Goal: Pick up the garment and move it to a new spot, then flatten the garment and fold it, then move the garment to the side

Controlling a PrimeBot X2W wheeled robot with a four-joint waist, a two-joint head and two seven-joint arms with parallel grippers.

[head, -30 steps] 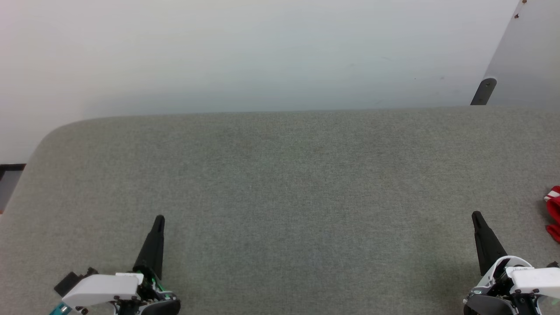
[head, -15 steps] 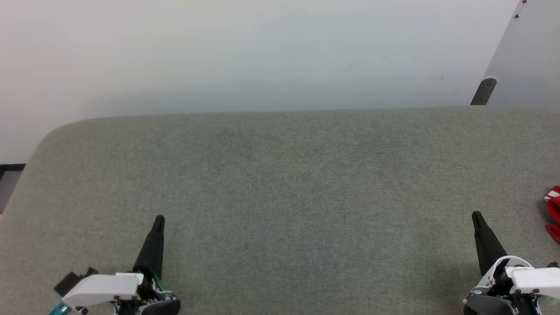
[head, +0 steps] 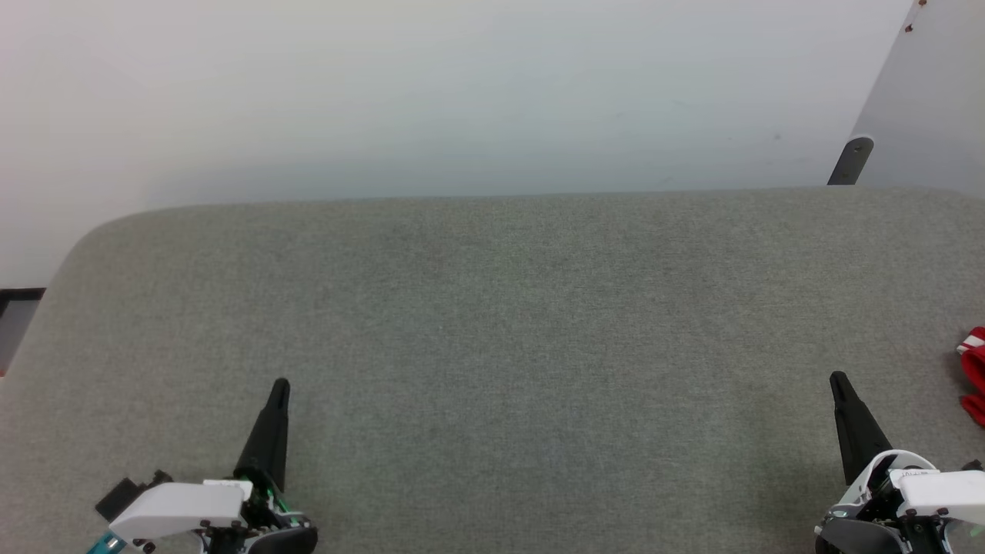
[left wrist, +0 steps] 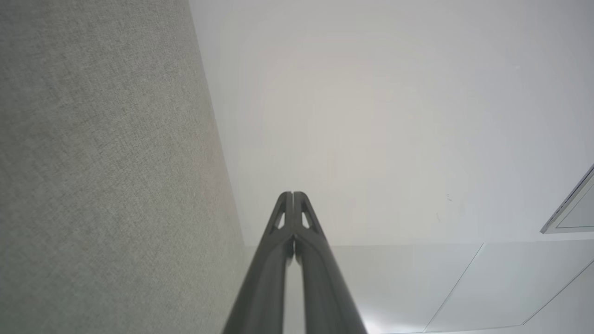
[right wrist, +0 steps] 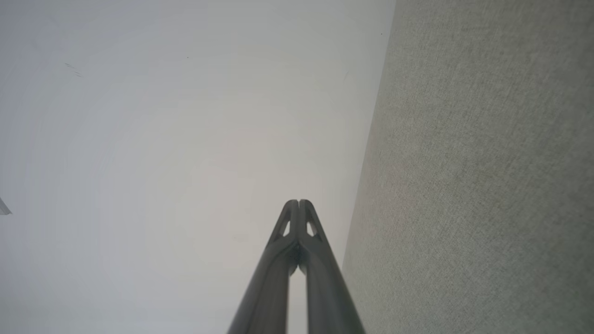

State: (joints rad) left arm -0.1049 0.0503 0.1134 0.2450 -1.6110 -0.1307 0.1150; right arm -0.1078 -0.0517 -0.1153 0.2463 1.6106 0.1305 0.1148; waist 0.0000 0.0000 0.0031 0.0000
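Nearest me, at the lower left of the head view, my left gripper [head: 281, 383] has its two long dark fingers [left wrist: 264, 287] pressed together into a single point, with nothing between them. The left wrist view shows their tips meeting. At the lower right, my right gripper [head: 837, 377] is the same: fingers [right wrist: 267, 287] closed against each other, tips touching, holding nothing. Both point away from me over the grey woven fabric-covered surface [head: 492, 308], well apart from one another.

A little beyond the right gripper, at the right edge of the head view, lies the garment [head: 974, 377], a bright red soft shirt with a white stripe. I see just a bunched corner of it, resting on the fabric, near that gripper but not touching it.

Farther out the surface ends in a rounded left corner, and beyond it is a plain pale wall [head: 462, 92]. At the upper right, a dark narrow bracket [head: 850, 160] meets a slanted pale grey panel [head: 931, 100].
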